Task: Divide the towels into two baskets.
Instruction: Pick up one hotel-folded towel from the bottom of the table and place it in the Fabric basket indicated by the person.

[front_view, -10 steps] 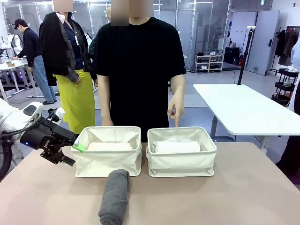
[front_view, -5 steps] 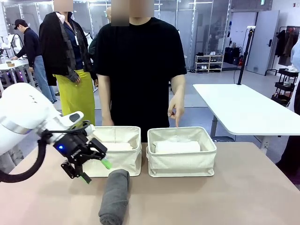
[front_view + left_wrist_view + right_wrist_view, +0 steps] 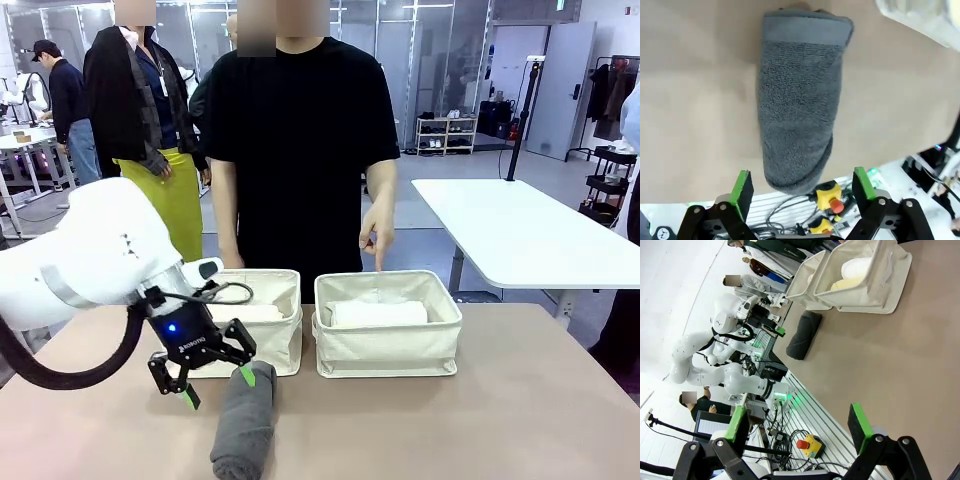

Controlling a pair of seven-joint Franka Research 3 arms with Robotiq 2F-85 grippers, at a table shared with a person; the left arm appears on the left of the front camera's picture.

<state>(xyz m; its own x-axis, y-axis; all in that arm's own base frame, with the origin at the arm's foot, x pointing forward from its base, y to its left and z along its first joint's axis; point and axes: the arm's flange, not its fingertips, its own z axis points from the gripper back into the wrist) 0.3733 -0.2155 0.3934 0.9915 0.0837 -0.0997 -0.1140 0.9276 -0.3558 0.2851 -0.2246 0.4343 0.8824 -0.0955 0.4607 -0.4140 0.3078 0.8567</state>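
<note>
A dark grey rolled towel (image 3: 243, 425) lies on the table in front of the left basket (image 3: 275, 345). My left gripper (image 3: 218, 385) hangs open over the roll's far end, one green pad on each side. In the left wrist view the grey towel (image 3: 797, 100) lies lengthwise ahead of my open left gripper (image 3: 802, 187). A pale towel (image 3: 262, 313) rests in the left basket and a white towel (image 3: 378, 314) in the right basket (image 3: 390, 350). My right gripper (image 3: 799, 422) stands open with nothing in it, well back from the right basket (image 3: 880, 290) and the grey towel (image 3: 804, 335).
A person in black stands at the table's far side, one hand (image 3: 375, 235) pointing down at the right basket's back rim. A corner of the left basket (image 3: 920, 20) lies beyond the grey roll. Bare tabletop spreads to the right and in front of the baskets.
My left arm has swung from the left basket's left side round to its front and come down over the grey towel's far end, jaws staying open. Towels, baskets and the person's hand have not moved.
</note>
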